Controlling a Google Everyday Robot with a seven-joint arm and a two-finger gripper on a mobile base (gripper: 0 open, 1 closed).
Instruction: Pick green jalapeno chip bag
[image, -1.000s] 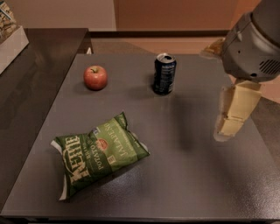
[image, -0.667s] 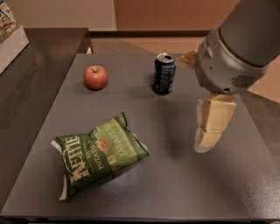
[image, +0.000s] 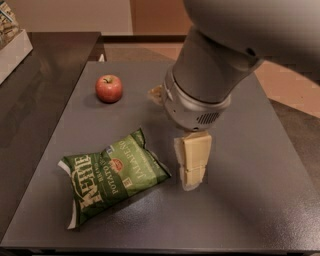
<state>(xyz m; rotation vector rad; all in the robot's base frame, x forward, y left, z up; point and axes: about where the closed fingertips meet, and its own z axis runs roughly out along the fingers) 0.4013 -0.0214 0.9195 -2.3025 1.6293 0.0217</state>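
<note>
The green jalapeno chip bag (image: 112, 176) lies flat on the grey table (image: 250, 200) at the front left, a crinkly green foil bag with white "KETTLE" lettering and a small red logo. My gripper (image: 190, 181) hangs from the large grey arm (image: 210, 75) just right of the bag's right edge, low over the table and apart from the bag. It holds nothing that I can see.
A red apple (image: 109, 88) sits at the back left of the table. A dark counter (image: 30, 100) adjoins the table on the left, with a white box (image: 11, 47) at its far end. The arm hides the table's back middle.
The arm has swung left and forward across the table, bringing the gripper next to the bag. The dark can by the apple is now hidden behind the arm.
</note>
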